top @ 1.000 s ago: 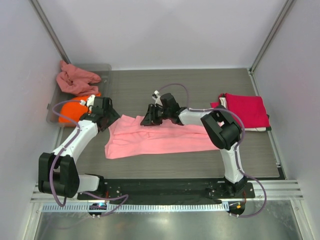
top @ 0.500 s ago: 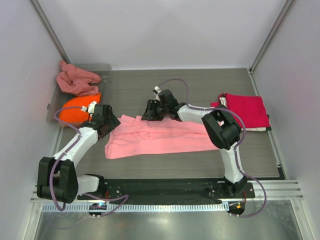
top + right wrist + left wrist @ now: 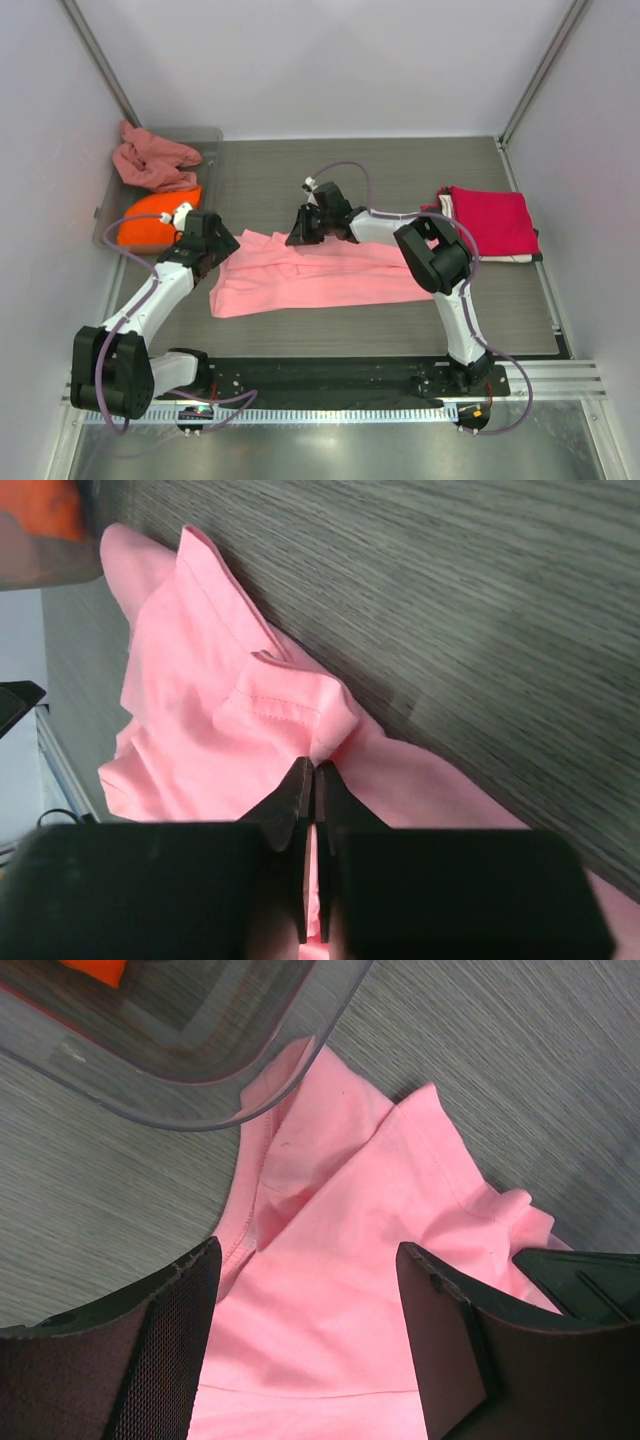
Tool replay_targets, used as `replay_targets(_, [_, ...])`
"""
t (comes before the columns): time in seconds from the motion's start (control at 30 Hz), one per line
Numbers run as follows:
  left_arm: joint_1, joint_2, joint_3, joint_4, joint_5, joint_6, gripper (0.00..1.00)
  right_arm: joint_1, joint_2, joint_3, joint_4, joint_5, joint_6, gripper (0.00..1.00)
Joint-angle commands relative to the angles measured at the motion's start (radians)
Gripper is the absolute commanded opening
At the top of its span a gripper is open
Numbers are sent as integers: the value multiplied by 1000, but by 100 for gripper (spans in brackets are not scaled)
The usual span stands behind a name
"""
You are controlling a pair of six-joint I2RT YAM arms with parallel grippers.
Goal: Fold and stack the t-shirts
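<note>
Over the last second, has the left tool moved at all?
Yes. In the top view the left tool has shifted slightly down the frame and is now open over the light pink t-shirt's edge.

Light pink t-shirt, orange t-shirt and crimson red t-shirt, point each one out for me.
light pink t-shirt [image 3: 320,280], top external view, middle of the spread cloth
orange t-shirt [image 3: 148,215], top external view, middle of the crumpled bundle
crimson red t-shirt [image 3: 490,220], top external view, middle of its folded top face

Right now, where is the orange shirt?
In the overhead view, the orange t-shirt lies in the clear tray at the table's left edge, just nearer than the dusty rose t-shirt and beside the left gripper.
</note>
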Motion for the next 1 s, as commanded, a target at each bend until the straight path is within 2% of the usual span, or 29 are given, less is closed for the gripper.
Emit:
replay_targets(0.0, [2,-15,3,37,-28,23,72,1,-44,-10,70,-45,-6,3])
replay_targets(0.3, [2,36,29,24,-21,26,71,4,-246,-236,214,-185,1,3])
replay_targets(0.47, [2,88,48,21,7,34,71,17,-303,-389,303,-251,35,18])
replay_targets(0.6, [2,119,61,17,22,34,71,44,-337,-491,358,-283,49,23])
replay_targets(0.63, [2,123,63,18,24,37,71,49,-340,-504,352,-295,46,38])
replay_targets(0.73, [2,143,72,21,35,43,71,58,-351,-543,334,-295,26,65])
replay_targets(0.83, [2,162,86,23,25,35,71,57,-381,-523,262,-210,-19,71])
replay_targets(0.97, [2,185,109,3,5,11,70,57,-392,-462,211,-118,-31,73])
